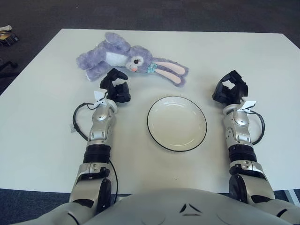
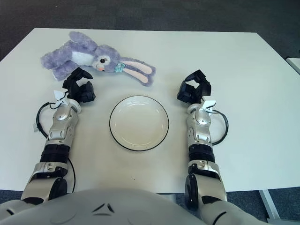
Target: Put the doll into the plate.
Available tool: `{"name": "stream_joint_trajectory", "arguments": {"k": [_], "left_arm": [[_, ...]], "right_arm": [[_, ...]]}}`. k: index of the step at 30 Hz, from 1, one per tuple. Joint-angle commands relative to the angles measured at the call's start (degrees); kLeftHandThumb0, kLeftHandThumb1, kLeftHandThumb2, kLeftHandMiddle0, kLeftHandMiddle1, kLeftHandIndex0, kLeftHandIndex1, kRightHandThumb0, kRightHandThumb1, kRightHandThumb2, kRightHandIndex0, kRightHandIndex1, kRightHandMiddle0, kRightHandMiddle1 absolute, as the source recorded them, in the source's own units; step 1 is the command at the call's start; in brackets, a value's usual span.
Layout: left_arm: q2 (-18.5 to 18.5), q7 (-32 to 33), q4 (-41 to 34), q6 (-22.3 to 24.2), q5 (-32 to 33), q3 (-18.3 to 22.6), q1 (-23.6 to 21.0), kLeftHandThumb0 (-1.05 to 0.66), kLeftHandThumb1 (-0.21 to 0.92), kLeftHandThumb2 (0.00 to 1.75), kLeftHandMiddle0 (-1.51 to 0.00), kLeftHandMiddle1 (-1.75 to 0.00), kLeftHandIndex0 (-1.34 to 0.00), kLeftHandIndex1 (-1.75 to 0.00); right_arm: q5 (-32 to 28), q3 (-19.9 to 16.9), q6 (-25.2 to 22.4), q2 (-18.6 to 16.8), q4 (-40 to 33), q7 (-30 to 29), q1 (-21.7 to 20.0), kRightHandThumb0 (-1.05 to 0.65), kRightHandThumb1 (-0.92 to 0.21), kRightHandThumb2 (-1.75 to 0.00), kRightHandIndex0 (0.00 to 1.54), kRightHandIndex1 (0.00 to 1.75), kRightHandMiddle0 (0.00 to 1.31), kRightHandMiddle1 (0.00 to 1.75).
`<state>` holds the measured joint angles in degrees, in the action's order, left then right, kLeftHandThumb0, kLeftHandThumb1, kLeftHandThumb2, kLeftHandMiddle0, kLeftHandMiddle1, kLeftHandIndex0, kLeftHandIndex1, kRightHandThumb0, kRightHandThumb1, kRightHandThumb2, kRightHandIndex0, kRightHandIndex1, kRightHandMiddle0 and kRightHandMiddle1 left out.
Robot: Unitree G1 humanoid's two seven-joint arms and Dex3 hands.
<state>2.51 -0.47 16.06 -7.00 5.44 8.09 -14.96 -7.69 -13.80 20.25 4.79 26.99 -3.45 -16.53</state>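
Observation:
A purple plush rabbit doll (image 1: 123,59) with pink-lined ears lies on its side at the far left-centre of the white table (image 1: 42,93). A white plate (image 1: 176,123) with a dark rim sits in the middle of the table, nearer to me than the doll, and holds nothing. My left hand (image 1: 115,86) hovers low over the table just in front of the doll's body, fingers relaxed and holding nothing, not touching the doll. My right hand (image 1: 230,90) rests on the table to the right of the plate, fingers relaxed and holding nothing.
Dark carpet surrounds the table. A small object (image 1: 6,37) lies on the floor at the far left. Bare table surface lies between the doll and the plate.

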Motion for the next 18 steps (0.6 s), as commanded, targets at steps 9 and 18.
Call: {"name": "stream_joint_trajectory", "arguments": {"k": [9,18], "left_arm": [[0.5,1.3,1.4,-2.5,-1.9,0.0,0.4,-0.52,0.21,1.45,-1.37,-1.75,-0.70,-1.75],[1.0,0.7,-0.9,-2.8,0.0,1.4,-0.1,-0.52,0.21,1.45,-1.31,-1.75,-0.70,-1.75]], "right_arm": [[-0.3,0.1,-1.2,-2.3,1.9,-0.5,4.2,-0.50,-0.28,-1.36,1.41,1.75,0.64,1.75],[-0.3,0.2,-2.0,-2.6,1.6,-0.9,4.1,-0.50,-0.28,-1.36,1.41,1.75,0.64,1.75]]}}
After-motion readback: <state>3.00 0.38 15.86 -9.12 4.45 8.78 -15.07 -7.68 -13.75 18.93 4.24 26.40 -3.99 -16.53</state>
